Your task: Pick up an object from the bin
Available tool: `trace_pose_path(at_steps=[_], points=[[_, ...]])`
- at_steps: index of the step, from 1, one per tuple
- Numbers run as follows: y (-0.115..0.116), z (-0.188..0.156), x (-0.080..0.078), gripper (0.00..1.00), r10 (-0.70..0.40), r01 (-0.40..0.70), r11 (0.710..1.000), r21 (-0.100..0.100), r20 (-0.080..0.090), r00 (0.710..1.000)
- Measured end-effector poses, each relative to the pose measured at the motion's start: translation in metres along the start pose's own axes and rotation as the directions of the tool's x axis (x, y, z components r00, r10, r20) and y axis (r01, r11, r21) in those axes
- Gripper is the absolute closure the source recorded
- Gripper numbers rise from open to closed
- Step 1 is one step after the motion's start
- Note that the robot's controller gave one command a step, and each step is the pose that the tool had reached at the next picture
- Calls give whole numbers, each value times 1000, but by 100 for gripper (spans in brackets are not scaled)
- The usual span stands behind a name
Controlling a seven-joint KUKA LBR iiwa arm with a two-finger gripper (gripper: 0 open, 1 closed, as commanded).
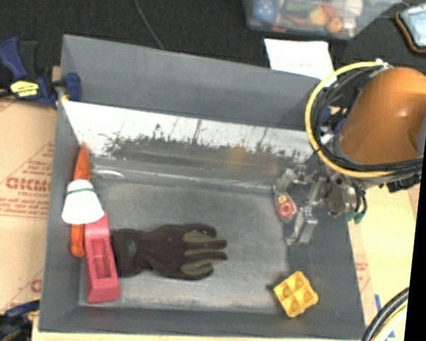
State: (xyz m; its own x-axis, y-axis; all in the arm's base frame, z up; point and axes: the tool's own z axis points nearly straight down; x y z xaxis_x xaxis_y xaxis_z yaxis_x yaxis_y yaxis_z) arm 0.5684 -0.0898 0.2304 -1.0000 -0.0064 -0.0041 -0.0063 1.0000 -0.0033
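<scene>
Gripper (300, 228) hangs beside the right wall of the bin (207, 89); its grip state cannot be told. Risk: descent scrapes that wall or knocks the nearby yellow waffle-shaped block (295, 294) aside.

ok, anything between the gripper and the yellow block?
Nothing. In the camera view, only bare bin floor separates the gripper from the yellow waffle-patterned block. The dark glove lies off to the side, clear of that stretch.

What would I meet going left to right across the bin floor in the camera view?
white rounded piece → pink block → dark glove → yellow waffle-patterned block
</scene>
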Motion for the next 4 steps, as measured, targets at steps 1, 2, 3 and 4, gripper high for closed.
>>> trace_pose_path(at_steps=[1,2,3,4], points=[[0,0,0,0,0,0,1000,0,0,1000],[23,70,49,0,-88,88,996,-1,-6,996],[36,89,27,0,-67,67,998,2,11,998],[29,148,73,0,-139,139,990,1,-3,990]])
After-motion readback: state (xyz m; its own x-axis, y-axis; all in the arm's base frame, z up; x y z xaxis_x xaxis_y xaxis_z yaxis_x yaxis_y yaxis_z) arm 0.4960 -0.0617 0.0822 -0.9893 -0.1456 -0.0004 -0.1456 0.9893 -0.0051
